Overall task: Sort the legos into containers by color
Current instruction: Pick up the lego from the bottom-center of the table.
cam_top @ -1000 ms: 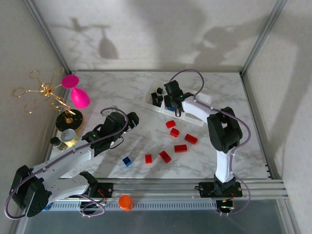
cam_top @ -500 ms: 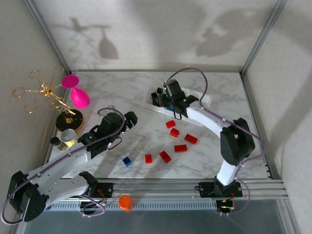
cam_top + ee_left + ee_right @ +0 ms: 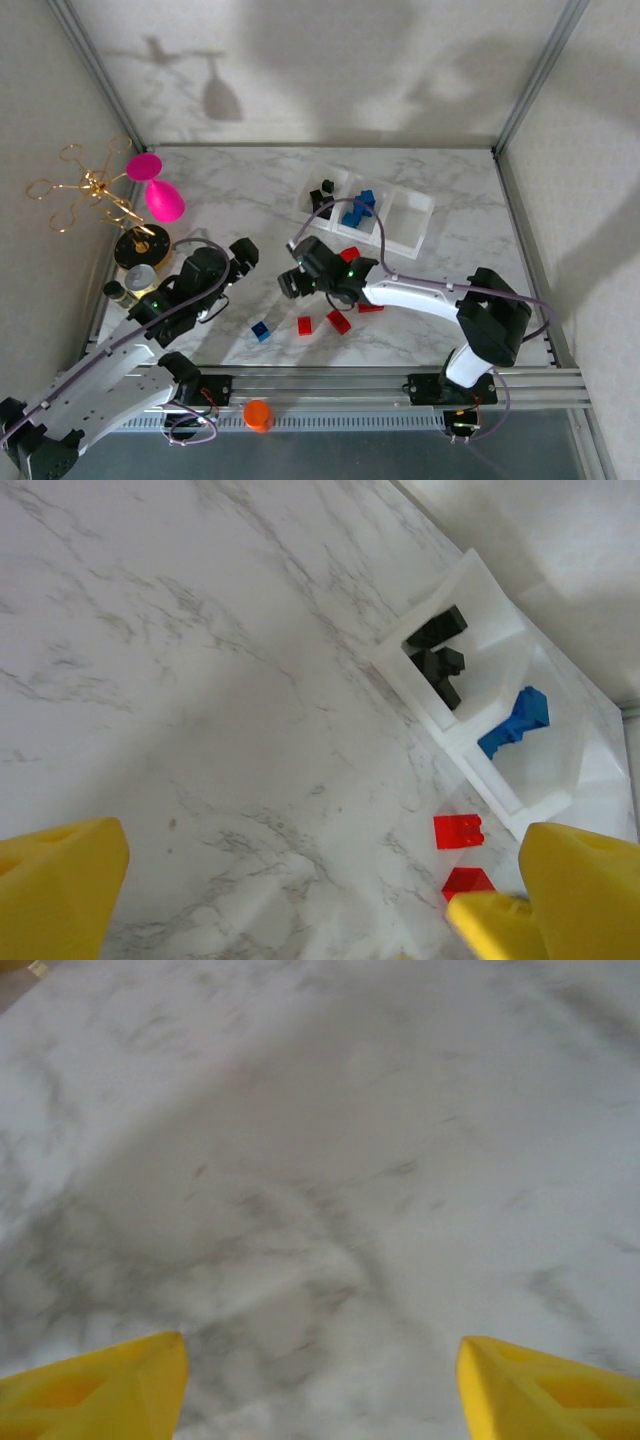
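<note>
We look down on a white, grey-veined marble table [image 3: 230, 190] closed in by pale walls [image 3: 320, 70] and aluminium posts [image 3: 96, 70], with a metal rail [image 3: 340, 385] along its near edge carrying an orange knob [image 3: 258, 414]. At far left stand a gold wire stand [image 3: 90, 190] on its black-and-gold base [image 3: 140, 248] and a pink goblet [image 3: 160, 195], their shadows thrown on the rear wall. The white tray [image 3: 412, 213] lies at the far middle; black bricks [image 3: 322, 193] sit in its left compartment and blue bricks [image 3: 358, 208] in the middle one. Red bricks [image 3: 339, 321] and a lone blue brick [image 3: 261, 331] lie loose on the marble nearer us. The left gripper [image 3: 243, 254] hangs spread wide and holds nothing. The right gripper [image 3: 290, 282] hovers over bare marble just beside the red bricks, its jaws apart and unloaded. A second ago the right arm reached over the tray's middle compartment; it has since swung back to mid-table, and the left arm has drawn nearer its base
</note>
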`<state>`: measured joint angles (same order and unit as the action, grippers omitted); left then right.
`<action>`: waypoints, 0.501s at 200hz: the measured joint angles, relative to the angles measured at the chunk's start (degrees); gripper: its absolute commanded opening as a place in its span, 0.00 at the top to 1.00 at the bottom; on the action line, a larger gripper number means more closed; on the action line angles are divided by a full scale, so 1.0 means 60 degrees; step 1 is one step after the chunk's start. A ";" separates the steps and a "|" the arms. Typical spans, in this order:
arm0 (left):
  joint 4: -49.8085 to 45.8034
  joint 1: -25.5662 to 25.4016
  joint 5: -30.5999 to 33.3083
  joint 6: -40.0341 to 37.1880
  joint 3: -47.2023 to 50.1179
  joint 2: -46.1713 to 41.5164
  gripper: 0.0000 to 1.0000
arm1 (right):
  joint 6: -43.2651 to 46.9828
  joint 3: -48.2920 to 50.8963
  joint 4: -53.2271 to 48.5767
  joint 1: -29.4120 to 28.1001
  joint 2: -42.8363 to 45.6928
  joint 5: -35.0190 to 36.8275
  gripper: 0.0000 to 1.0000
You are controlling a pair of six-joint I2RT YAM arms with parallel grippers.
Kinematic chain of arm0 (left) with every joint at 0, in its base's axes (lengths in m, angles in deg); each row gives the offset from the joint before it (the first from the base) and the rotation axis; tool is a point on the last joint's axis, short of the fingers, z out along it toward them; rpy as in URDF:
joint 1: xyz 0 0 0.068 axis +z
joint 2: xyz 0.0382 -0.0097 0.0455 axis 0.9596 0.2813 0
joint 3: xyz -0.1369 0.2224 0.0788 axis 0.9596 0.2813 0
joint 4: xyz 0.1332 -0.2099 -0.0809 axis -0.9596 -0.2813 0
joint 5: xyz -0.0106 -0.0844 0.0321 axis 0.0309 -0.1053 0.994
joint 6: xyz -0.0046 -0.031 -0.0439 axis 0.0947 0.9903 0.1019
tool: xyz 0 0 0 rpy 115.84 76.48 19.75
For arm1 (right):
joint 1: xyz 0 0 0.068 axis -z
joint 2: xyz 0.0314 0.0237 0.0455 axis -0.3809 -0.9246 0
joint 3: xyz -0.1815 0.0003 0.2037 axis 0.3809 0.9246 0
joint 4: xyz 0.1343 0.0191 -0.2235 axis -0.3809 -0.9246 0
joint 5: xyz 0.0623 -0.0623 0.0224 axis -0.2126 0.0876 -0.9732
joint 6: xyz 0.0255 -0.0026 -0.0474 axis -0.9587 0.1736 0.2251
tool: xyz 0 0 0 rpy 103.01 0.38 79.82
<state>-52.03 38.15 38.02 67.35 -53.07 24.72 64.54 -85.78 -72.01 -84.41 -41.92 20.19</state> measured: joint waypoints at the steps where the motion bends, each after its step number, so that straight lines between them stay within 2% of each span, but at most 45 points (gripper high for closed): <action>1: -0.0022 0.0000 0.0011 0.0004 0.0000 -0.0018 0.00 | -0.0011 0.0025 0.0018 -0.0051 0.0000 -0.0022 0.26; 50: -0.1086 0.0000 0.0565 0.0146 -0.0022 -0.0681 0.00 | -0.0211 0.0117 0.1166 -0.1501 -0.0688 -0.0339 0.22; 100: -0.1763 0.0000 0.0936 0.0321 -0.0029 -0.1155 0.00 | -0.0087 -0.0098 0.1555 -0.2313 -0.1705 -0.0423 0.20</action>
<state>-62.61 38.15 43.64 69.27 -53.24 17.79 64.01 -86.37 -62.68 -98.29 -52.15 17.65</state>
